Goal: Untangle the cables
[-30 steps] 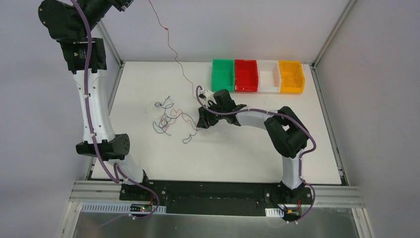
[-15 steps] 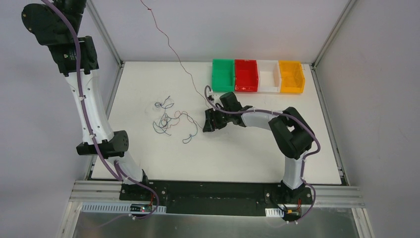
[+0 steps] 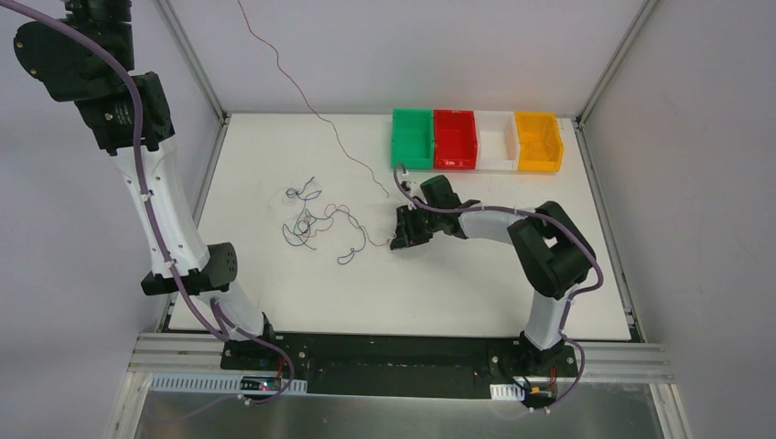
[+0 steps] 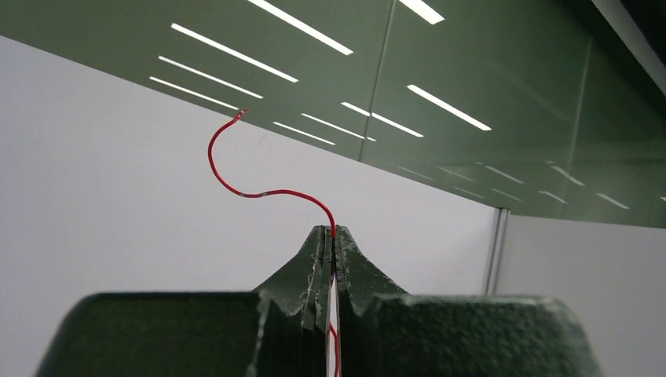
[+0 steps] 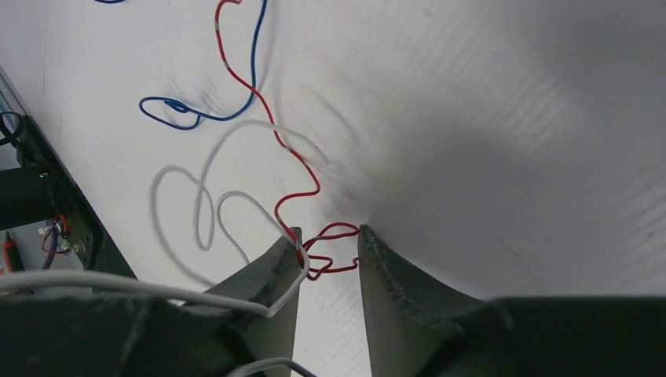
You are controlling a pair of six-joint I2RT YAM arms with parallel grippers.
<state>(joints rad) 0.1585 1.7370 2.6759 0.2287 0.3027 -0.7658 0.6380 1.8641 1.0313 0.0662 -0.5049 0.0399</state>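
We find bare table (image 3: 458, 293) along its near side, bins (image 3: 476, 139) lining the far edge, red wire (image 3: 295, 87) slanting overhead at left.

Upper right of my overhead view, on the white tabletop (image 3: 458, 293), I see plastic bins side by side: green bin (image 3: 412, 139), red bin (image 3: 455, 139), white bin (image 3: 495, 142), orange bin (image 3: 537, 142).
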